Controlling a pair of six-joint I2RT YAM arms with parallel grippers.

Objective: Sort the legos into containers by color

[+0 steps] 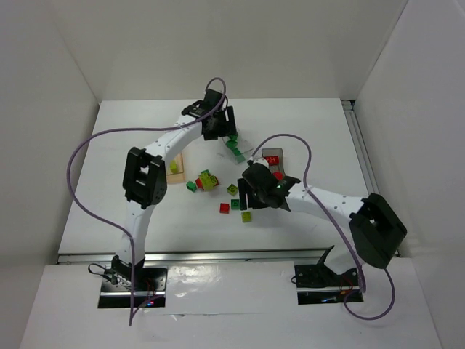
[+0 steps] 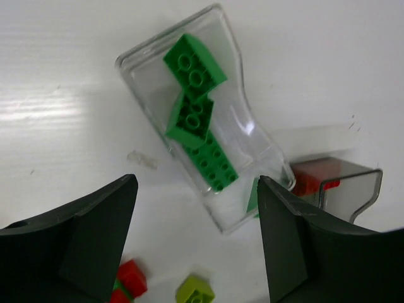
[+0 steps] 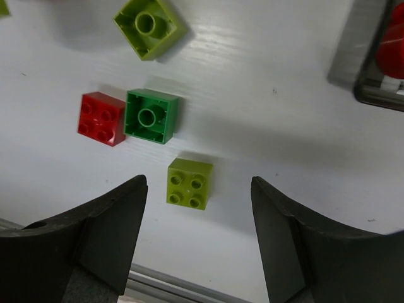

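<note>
The right gripper (image 3: 199, 192) hangs spread wide with nothing in it, and a yellow-green brick (image 3: 190, 184) lies studs-up on the tabletop (image 3: 284, 126) right between its fingertips, slightly nearer the left finger. Ahead of it and to the left, a green brick (image 3: 151, 116) sits hollow side up, seemingly touching a red brick (image 3: 101, 118). Further ahead lies a second yellow-green brick (image 3: 150, 25), also upturned, and the dark grey bin (image 3: 372, 95) holding red pieces (image 3: 392, 50) is ahead to the right. The left gripper (image 2: 197, 183) is also spread and empty, poised over the far end of the clear bin (image 2: 249, 136), where several green bricks (image 2: 194, 66) lie. The bricks look light, rigid and smooth-sided, so they would likely slip if pinched on a corner. The flat opposite side walls are the sensible hold, with the fingers square to them. The touching pair probably needs care, since closing on one could nudge the other.
</note>
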